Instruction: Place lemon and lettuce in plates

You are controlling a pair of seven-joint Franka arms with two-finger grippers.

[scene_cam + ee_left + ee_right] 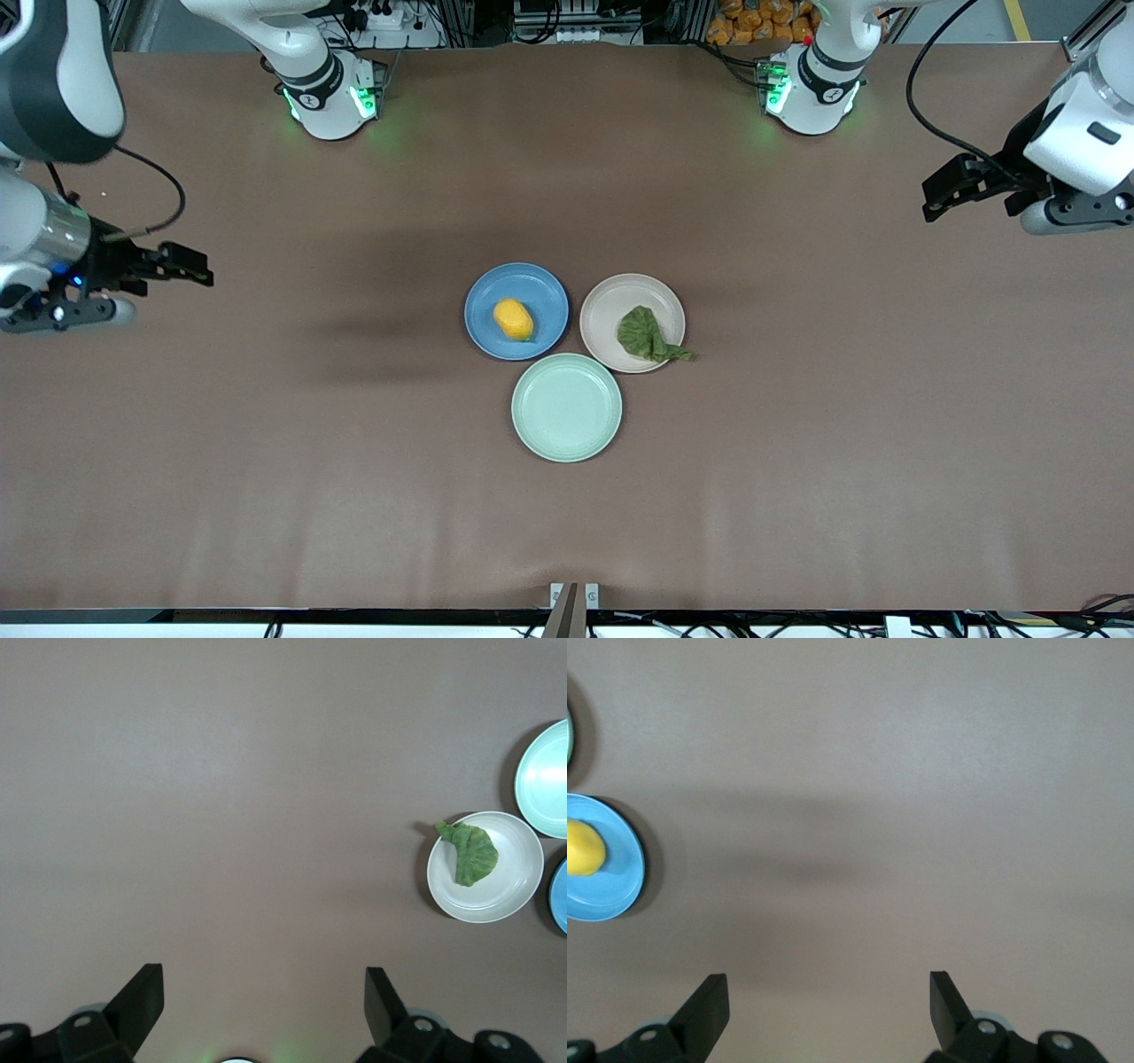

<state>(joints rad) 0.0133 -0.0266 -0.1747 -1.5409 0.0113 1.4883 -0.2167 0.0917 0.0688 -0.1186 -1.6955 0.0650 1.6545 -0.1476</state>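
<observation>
At the frame's left edge the right end effector point(199, 266) hangs wide open and empty over bare bench point(266, 487). Mid-frame, well apart from it, the lemon point(513, 319) lies on the blue plate point(516, 311), the lettuce point(647, 335) on the beige plate point(632, 322). Upper right, the left end effector point(941, 195) gapes empty.

Right wrist view – blue plate point(607, 895) & lemon point(583, 849) cut off at edge.

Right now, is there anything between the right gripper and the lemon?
Only bare table and the blue plate's rim separate the right gripper from the lemon, per the front view.
</observation>
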